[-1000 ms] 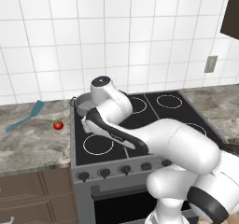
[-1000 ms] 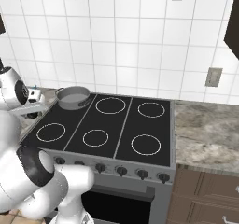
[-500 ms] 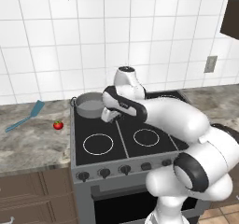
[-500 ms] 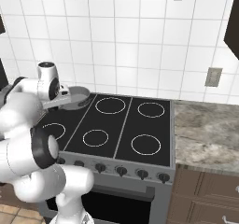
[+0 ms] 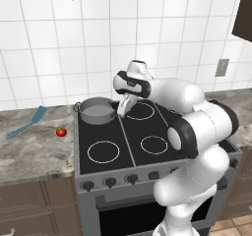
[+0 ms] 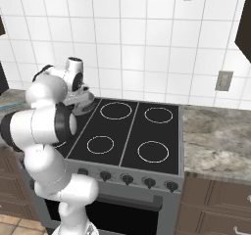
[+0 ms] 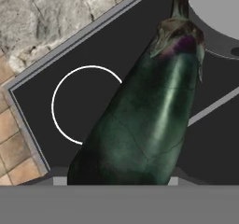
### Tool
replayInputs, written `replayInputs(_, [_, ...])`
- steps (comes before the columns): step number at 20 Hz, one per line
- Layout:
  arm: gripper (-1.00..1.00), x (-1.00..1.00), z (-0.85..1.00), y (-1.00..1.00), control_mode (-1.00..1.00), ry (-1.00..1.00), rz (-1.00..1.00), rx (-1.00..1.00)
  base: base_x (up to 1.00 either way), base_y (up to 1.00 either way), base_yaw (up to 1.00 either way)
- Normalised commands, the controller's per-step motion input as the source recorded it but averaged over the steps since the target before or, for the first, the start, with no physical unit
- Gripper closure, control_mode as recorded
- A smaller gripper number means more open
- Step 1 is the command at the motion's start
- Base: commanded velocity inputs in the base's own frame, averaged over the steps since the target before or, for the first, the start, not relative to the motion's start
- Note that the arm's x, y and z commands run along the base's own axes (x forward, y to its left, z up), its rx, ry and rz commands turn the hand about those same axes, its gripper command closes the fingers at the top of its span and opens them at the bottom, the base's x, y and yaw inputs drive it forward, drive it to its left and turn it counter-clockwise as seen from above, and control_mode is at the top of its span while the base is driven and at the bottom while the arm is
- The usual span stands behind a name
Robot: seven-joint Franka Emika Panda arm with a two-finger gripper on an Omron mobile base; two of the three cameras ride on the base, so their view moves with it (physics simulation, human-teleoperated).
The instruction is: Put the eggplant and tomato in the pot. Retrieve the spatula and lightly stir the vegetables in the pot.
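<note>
With the fingers pinching the eggplant (image 7: 149, 111) beside the pot (image 5: 97, 110), carry it over the rim — release low, gently.

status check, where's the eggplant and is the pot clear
Gripper shut on eggplant, beside pot rim, not yet in. Tomato and spatula on counter. Nothing blocking the pot.

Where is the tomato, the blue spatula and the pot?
tomato (image 5: 61, 131): left base view, on its round red body.
spatula (image 5: 38, 114): left base view, on its flat blue blade.
pot (image 5: 98, 115): left base view, on its grey front wall.
</note>
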Motion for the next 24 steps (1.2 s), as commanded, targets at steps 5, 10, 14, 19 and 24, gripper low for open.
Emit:
replayInputs(5, [1.0, 0.42, 0.0, 0.02, -1.0, 0.03, 0.01, 0.0, 0.0, 0.0, 0.0])
replayInputs(10, [1.0, 0.42, -0.03, 0.08, -1.0, 0.1, 0.0, 0.0, 0.0, 0.0, 0.0])
replayInputs(14, [1.0, 0.34, -0.33, 0.23, -1.0, 0.09, 0.0, -0.06, 0.0, 0.0, 0.0])
replayInputs(19, [1.0, 0.37, -0.19, 0.24, -1.0, 0.09, 0.0, -0.11, 0.0, 0.0, 0.0])
replayInputs(24, [1.0, 0.22, -0.01, 0.07, -1.0, 0.03, -0.04, -0.07, 0.0, 0.0, 0.0])
